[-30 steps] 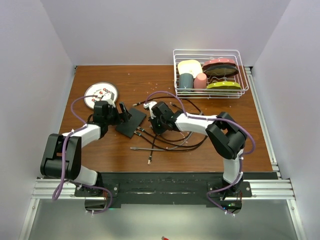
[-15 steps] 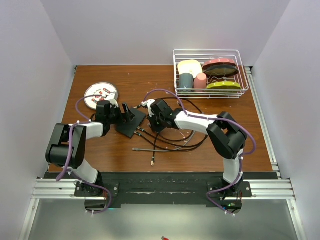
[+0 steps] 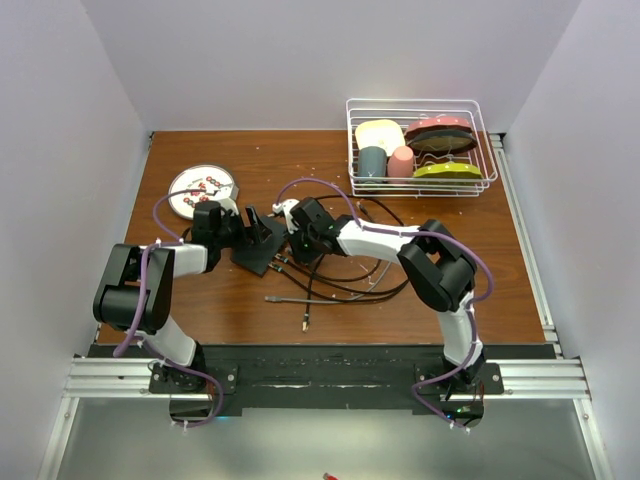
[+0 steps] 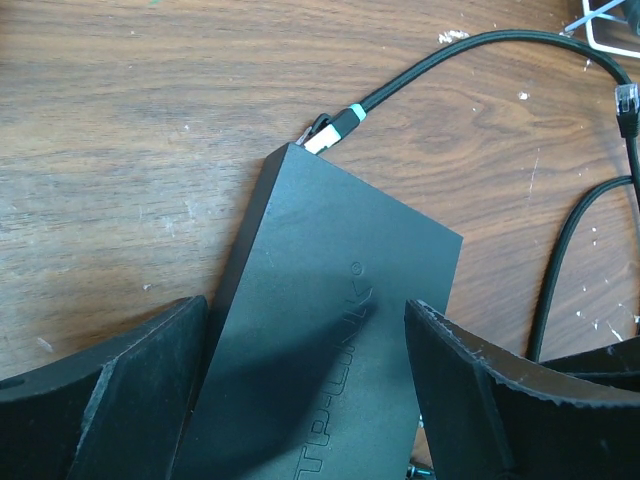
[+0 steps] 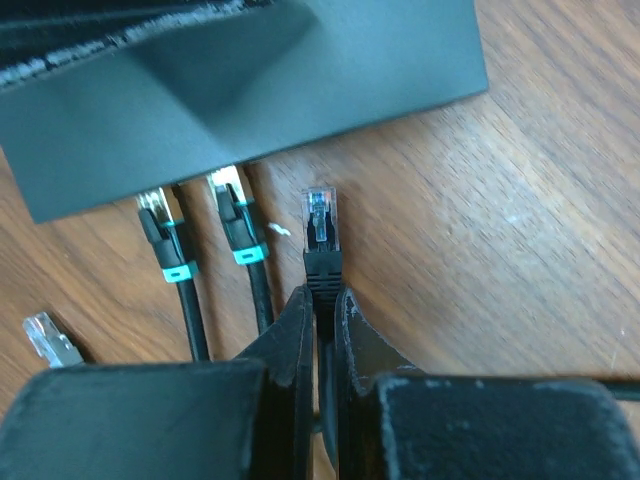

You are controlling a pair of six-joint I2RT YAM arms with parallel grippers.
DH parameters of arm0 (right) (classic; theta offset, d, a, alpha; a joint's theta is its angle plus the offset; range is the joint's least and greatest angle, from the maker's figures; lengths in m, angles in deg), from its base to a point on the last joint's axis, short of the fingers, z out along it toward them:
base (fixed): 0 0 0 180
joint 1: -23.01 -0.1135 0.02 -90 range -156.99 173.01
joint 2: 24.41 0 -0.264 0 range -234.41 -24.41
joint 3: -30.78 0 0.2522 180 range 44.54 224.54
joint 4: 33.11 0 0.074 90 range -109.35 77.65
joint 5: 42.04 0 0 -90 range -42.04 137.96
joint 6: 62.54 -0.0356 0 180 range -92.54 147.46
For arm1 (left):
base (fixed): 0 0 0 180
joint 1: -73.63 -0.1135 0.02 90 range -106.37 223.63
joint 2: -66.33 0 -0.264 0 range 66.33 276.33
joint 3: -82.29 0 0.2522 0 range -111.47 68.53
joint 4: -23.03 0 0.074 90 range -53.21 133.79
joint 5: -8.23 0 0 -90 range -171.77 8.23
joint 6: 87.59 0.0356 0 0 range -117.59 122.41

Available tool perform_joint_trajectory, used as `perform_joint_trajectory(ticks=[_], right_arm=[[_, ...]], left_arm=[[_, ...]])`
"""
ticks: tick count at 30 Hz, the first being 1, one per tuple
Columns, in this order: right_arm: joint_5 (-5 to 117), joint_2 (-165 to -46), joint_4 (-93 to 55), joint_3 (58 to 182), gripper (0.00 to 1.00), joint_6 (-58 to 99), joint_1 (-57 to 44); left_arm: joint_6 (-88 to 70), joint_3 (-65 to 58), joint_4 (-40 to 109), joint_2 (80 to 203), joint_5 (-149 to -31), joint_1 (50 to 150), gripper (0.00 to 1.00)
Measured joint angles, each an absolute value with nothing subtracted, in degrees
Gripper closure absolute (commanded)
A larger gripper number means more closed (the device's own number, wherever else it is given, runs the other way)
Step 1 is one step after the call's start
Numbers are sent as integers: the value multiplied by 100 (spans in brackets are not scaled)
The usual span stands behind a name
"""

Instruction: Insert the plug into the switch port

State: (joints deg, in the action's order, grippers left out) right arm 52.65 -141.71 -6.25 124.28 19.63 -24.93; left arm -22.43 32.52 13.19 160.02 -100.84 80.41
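The matte-black switch (image 3: 262, 247) lies left of centre on the wooden table. My left gripper (image 3: 248, 226) straddles it, and in the left wrist view its fingers (image 4: 110, 400) sit against both long sides of the switch (image 4: 330, 320). My right gripper (image 5: 325, 295) is shut on the boot of a black plug (image 5: 320, 235). The plug points at the switch's socket edge (image 5: 240, 110), a short gap away. Two teal-banded plugs (image 5: 232, 215) sit in sockets to its left. In the top view the right gripper (image 3: 293, 232) is just right of the switch.
A round white plate (image 3: 201, 190) lies behind the left gripper. A wire dish rack (image 3: 420, 145) with cups and plates stands at the back right. Loose black cables (image 3: 335, 275) sprawl in the middle, with free plug ends (image 3: 302, 322) near the front and one loose plug (image 5: 45, 338).
My left gripper has closed in over the switch. My right arm has moved left, bringing the held plug closer to the switch's socket edge.
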Motion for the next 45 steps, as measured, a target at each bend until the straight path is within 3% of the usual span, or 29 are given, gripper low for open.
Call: perform_joint_trajectory(ticks=[17,45], right_arm=[[5208,-14416,-474,12802,100,1958,-2513],[4841,-14630,162,13305,100,1762,-2546]], left_arm=[[-2199,3254,1317,16013,-10173,8037,23],[-2197,3276,1243,16019,-10245,8037,21]])
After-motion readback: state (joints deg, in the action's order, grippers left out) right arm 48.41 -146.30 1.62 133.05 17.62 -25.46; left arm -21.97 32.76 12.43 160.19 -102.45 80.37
